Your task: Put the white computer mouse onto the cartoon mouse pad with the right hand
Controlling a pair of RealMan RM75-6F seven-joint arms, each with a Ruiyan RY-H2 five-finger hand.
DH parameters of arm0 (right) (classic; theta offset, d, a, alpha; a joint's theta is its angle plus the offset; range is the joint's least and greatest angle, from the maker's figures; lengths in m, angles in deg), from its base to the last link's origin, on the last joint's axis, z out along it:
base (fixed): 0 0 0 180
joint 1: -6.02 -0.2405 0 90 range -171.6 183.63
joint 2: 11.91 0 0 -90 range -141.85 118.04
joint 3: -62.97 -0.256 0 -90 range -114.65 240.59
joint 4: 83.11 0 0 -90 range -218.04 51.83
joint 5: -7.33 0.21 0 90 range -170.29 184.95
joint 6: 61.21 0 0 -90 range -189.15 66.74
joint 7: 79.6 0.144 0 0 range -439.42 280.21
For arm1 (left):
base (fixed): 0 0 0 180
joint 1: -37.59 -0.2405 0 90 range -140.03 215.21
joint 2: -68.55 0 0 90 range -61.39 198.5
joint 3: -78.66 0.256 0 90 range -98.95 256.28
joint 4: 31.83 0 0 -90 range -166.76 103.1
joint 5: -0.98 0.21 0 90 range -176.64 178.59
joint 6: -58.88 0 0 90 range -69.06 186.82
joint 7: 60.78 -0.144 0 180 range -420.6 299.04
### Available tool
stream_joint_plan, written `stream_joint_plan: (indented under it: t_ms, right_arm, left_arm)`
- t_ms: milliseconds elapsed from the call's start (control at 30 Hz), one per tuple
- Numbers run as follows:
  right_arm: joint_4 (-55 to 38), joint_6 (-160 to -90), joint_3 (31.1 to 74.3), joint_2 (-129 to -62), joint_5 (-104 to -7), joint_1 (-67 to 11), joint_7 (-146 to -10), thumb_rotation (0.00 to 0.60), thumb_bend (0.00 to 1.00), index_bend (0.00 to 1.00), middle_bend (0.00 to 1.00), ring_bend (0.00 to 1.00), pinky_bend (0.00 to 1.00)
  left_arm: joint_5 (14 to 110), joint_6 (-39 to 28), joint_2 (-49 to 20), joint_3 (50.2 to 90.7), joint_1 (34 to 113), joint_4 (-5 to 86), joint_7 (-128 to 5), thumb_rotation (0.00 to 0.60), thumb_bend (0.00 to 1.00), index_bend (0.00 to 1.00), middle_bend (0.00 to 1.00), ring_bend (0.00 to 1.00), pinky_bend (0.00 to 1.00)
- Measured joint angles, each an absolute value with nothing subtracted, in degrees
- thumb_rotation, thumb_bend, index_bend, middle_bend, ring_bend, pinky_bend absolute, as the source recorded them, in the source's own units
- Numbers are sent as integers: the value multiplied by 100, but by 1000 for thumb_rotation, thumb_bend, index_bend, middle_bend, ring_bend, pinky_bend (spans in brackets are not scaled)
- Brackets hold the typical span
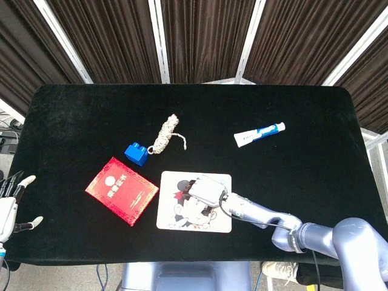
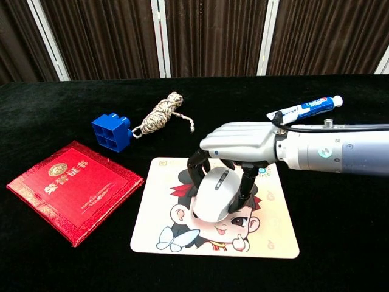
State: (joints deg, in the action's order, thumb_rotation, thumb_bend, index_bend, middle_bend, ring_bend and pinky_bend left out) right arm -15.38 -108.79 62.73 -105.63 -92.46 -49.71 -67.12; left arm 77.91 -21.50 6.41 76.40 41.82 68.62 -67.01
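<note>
White plastic computer mouse (image 2: 214, 193) in chest view: gripped from above by right hand (image 2: 238, 143), palm down, dark fingers (image 2: 247, 182) curled down both flanks. Mouse over middle of white rectangular cartoon-girl mouse pad (image 2: 216, 208); cannot tell if touching it. Forearm reaches in level from right edge.

Head view: right hand (image 1: 207, 190) covers mouse over pad (image 1: 195, 202), arm stretched from lower right corner. Left hand (image 1: 11, 205) at left table edge (image 1: 36, 115), fingers apart, holding nothing.
</note>
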Motion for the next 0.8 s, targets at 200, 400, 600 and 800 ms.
stream_joint_plan:
  t_ms: [200, 400, 600, 800]
  right_arm:
    - [-1656, -11026, 6379, -10695, -9282, -4964, -6719, 600, 105, 613, 512, 356, 403]
    - [-1710, -11099, 6481, -10775, -9339, -4970, -6894, 600, 93, 548, 387, 243, 241]
    - [-1672, -11129, 6455, -10821, -9258, -4947, -7171, 600, 77, 328, 170, 55, 69]
    - [-1596, -11101, 6373, -10825, -9066, -4884, -7548, 600, 73, 206, 11, 0, 0]
  left_arm:
    - [7786, -2146, 640, 7639, 4184, 6859, -6696, 600, 119, 147, 0, 0, 0]
    - [7785, -2145, 638, 7638, 4187, 6863, -6702, 600, 118, 148, 0, 0, 0]
    - [7785, -2148, 638, 7637, 4187, 6864, -6703, 600, 120, 148, 0, 0, 0]
    - [7788, -2153, 637, 7640, 4184, 6863, -6697, 600, 118, 147, 0, 0, 0]
